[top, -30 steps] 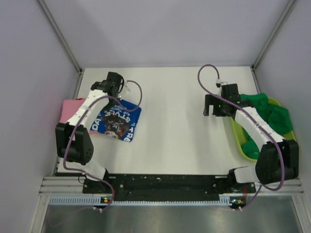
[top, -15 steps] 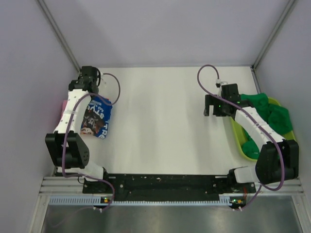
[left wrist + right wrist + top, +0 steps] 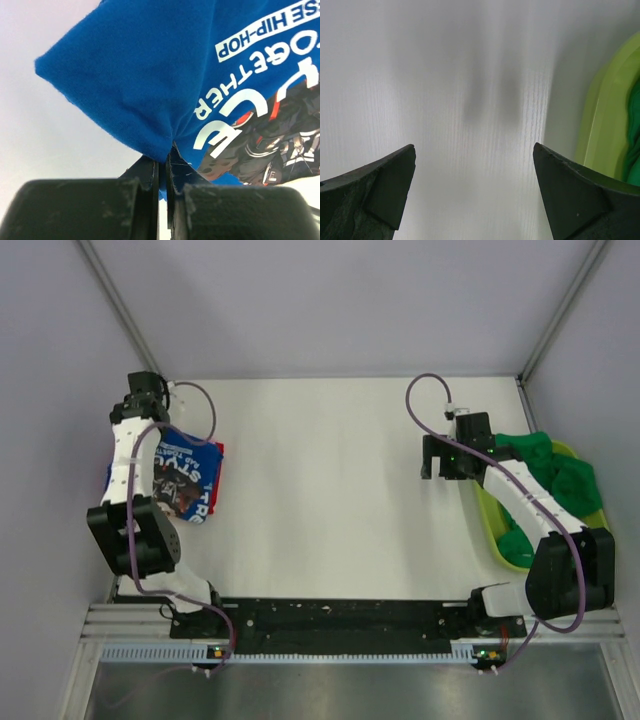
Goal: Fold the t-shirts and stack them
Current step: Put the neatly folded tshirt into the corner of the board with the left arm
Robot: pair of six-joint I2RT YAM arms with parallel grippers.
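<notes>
The royal-blue t-shirt (image 3: pixel 188 485) with white lettering lies folded at the table's far left. My left gripper (image 3: pixel 148 418) is at its far edge. In the left wrist view this gripper (image 3: pixel 165 157) is shut on a corner of the blue cloth (image 3: pixel 135 75), which bunches at the jaws. The pink t-shirt is mostly hidden under the blue one, with an edge showing at its right. My right gripper (image 3: pixel 440 456) is open and empty over bare table (image 3: pixel 474 147). Green t-shirts (image 3: pixel 545 465) lie heaped in the basket behind it.
The lime-green plastic basket (image 3: pixel 592 515) stands at the right edge, and its rim shows in the right wrist view (image 3: pixel 602 130). Grey walls close in the left, back and right sides. The white table (image 3: pixel 330 490) runs between the two arms.
My left arm has swung left, dragging the blue t-shirt from mid-left of the table over the spot where the pink one lay. The right arm has not moved.
</notes>
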